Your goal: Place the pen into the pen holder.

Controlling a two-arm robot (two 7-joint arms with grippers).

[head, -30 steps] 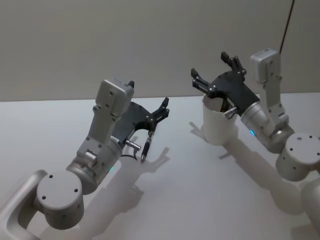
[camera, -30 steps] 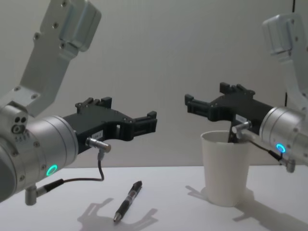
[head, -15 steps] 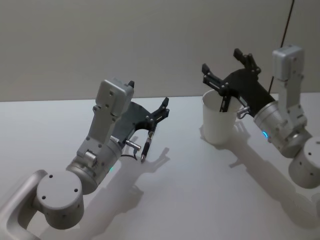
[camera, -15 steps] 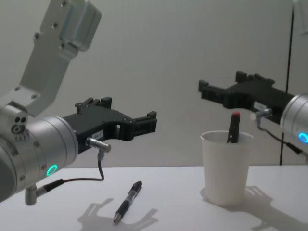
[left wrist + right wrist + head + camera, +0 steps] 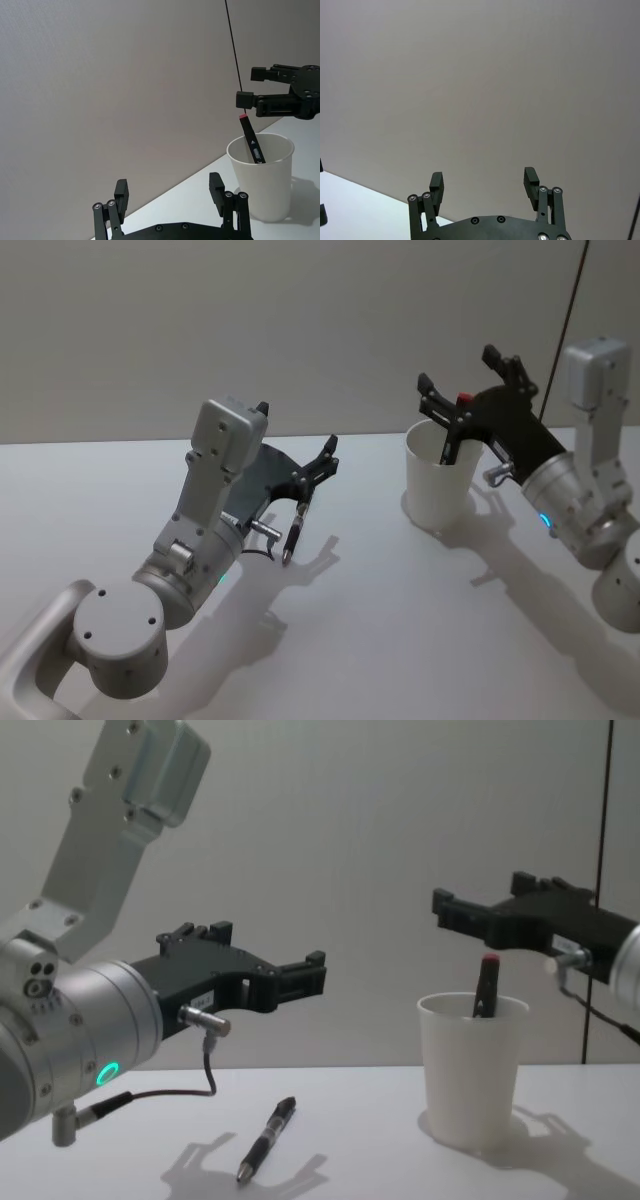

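Your right gripper (image 5: 458, 372) hangs above the cup (image 5: 470, 1070), fingers apart, empty. The left wrist view gives you the red-topped pen (image 5: 251, 142) leaning inside the cup. The chest view shows a second pen (image 5: 266, 1137) lying on the table (image 5: 360, 1160) below the left gripper (image 5: 168, 184), which is also spread.

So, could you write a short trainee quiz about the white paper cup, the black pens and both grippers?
1. True or false: the white paper cup is empty.
2. The loose black pen, below the open left gripper, is: A inside the cup; B lying on the white table; C standing upright.
3. Fill in: the right gripper hovers above the cup with its fingers ____.
Key: 1 false, a black pen with a red end leans in it; 2 B; 3 open.
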